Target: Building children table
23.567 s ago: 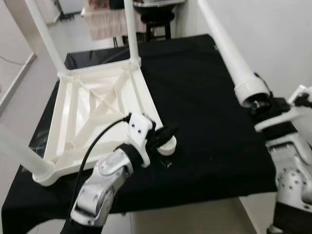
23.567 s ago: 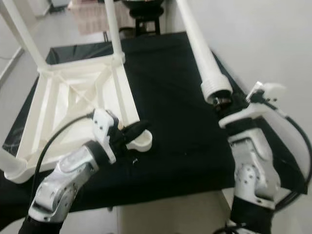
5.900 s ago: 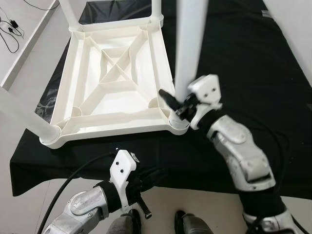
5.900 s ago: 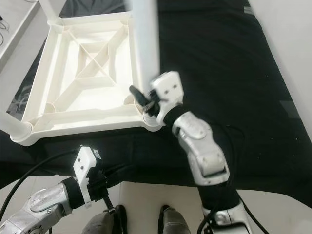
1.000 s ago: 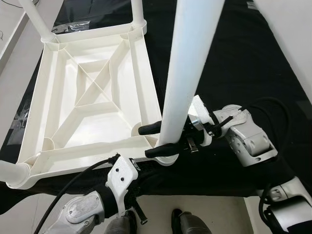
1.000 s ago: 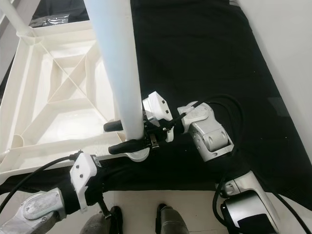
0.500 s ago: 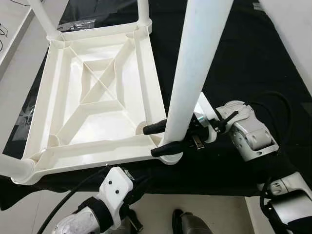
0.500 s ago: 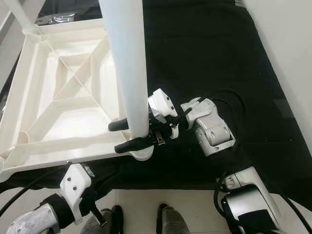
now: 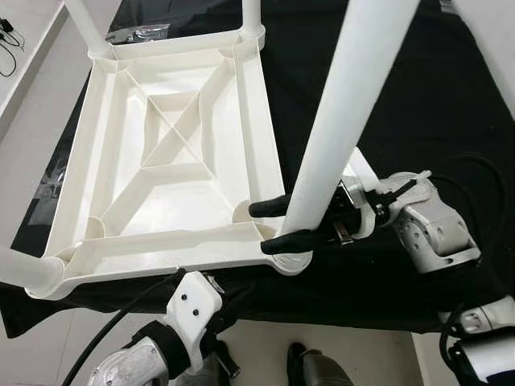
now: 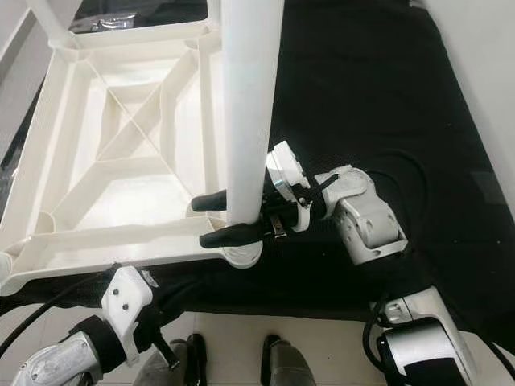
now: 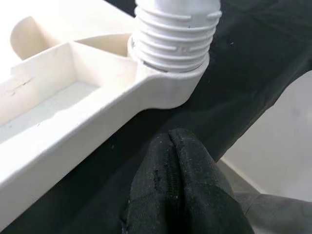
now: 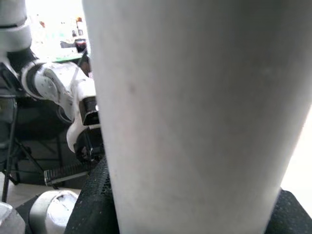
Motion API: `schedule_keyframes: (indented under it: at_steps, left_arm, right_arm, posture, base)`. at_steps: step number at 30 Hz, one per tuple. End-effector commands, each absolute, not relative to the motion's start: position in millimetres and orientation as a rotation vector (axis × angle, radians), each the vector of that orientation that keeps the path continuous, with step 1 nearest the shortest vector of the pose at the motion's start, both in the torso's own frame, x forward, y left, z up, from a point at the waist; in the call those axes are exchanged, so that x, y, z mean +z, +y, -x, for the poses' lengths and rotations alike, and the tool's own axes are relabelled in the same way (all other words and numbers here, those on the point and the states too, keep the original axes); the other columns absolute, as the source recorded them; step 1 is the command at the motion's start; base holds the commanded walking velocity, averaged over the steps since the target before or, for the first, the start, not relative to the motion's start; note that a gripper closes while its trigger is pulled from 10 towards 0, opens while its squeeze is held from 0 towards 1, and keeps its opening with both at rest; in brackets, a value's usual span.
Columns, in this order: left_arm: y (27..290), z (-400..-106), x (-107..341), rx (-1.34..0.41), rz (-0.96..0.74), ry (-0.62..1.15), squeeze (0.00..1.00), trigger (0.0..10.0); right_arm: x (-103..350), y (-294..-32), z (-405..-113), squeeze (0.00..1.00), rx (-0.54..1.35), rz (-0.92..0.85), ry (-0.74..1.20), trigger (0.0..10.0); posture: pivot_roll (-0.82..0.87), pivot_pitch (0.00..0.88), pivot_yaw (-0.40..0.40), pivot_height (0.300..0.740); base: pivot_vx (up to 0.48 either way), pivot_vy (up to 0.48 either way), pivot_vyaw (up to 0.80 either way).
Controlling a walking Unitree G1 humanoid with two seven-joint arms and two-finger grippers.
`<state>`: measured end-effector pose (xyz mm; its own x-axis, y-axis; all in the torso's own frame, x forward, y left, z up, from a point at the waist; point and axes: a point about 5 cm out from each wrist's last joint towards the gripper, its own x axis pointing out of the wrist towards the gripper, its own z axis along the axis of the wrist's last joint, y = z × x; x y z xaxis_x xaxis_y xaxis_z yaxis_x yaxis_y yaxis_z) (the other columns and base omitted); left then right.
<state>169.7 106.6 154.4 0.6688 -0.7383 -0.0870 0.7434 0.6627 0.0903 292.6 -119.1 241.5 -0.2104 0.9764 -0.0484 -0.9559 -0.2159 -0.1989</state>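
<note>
I see my right gripper (image 9: 278, 224) clamped around the lower end of the white round plastic table leg (image 9: 338, 137), one black finger on each side of it, just above the corner socket (image 9: 287, 261) of the upturned white plastic tabletop (image 9: 173, 161). The leg rises from between those fingers up towards the camera, leaning a little to the right, and its foot sits in that socket directly below the gripper. From the right wrist the leg is a pale column right against the lens (too close for any detail).

The tabletop lies underside up on the black cloth (image 9: 418, 104), stretching away from the right gripper to the left and back; its ribs cross in the middle. Other white legs (image 9: 88, 28) stand at the far corners, and one more (image 9: 24, 269) stands at the near left corner.

My left gripper (image 11: 183, 187) hangs above the front part of the cloth, nearer to me than the tabletop, its fingers pressed together on nothing. Just ahead of it, the left wrist view shows a threaded white leg end (image 11: 175, 34) seated in a corner socket.
</note>
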Motion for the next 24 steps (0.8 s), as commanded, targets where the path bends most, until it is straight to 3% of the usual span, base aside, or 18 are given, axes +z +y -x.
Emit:
schedule_keyframes:
  at_steps: [1,5,13,24]
  left_arm:
    - [107,-167,149,-0.854,-0.099,0.068,0.0,10.0]
    - [107,-166,148,-0.857,-0.093,0.07,0.0,10.0]
    - [108,-167,146,-0.859,-0.089,0.073,0.0,10.0]
    - [107,-167,145,-0.872,-0.09,0.074,0.0,10.0]
  right_arm:
    - [224,-113,-288,0.0,1.817,0.077,-0.068,10.0]
    - [238,-112,-287,0.0,1.827,-0.027,-0.122,10.0]
    - [241,-112,-285,0.0,1.814,-0.072,-0.147,10.0]
    - [216,-111,-288,0.0,1.705,0.158,-0.066,10.0]
  posture:
    - [0.14,0.311,0.041,0.74]
    - [0.14,0.309,0.04,0.74]
    - [0.13,0.306,0.04,0.74]
    - [0.13,0.296,0.048,0.74]
  base:
    - [0.0,0.0,0.0]
    - [0.0,0.0,0.0]
    - [0.0,0.0,0.0]
    - [0.0,0.0,0.0]
